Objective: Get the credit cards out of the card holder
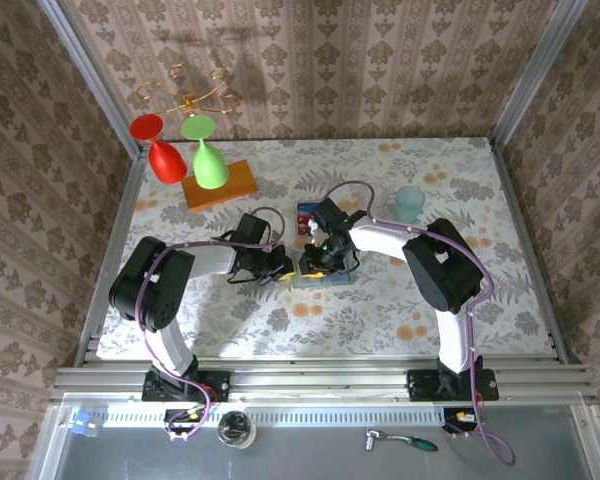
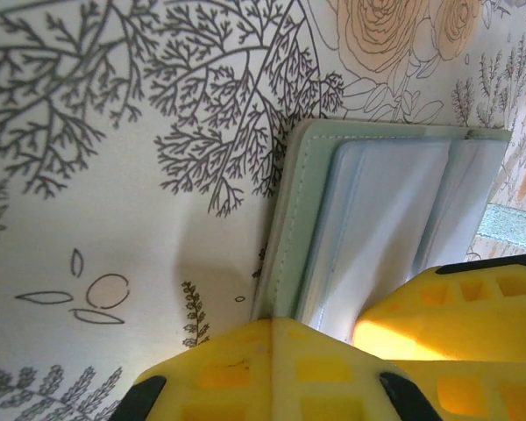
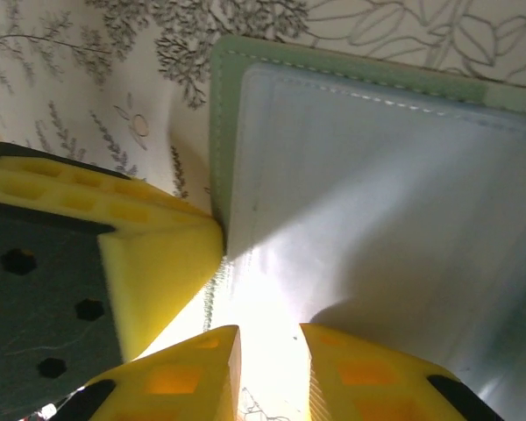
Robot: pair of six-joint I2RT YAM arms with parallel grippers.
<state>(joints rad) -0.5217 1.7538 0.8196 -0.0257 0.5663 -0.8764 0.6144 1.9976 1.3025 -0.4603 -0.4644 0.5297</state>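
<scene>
The card holder (image 1: 320,276) lies open mid-table, a sage-green wallet (image 2: 291,210) with pale grey pockets (image 3: 377,175). My left gripper (image 2: 285,321) is shut, and its joined tips rest on the wallet's near left edge. My right gripper (image 3: 270,340) hovers low over the pocket panel with its jaws slightly apart and nothing visible between them. Its yellow finger (image 2: 460,307) shows beside the left one. In the top view both grippers (image 1: 280,265) (image 1: 325,255) meet over the wallet. Just behind it, small blue and red credit cards (image 1: 305,214) lie flat on the table.
An orange wooden block (image 1: 220,184) stands back left with an upturned red glass (image 1: 163,155) and a green one (image 1: 207,158) by it. A translucent teal cup (image 1: 410,203) is at the back right. Metal rails edge the table.
</scene>
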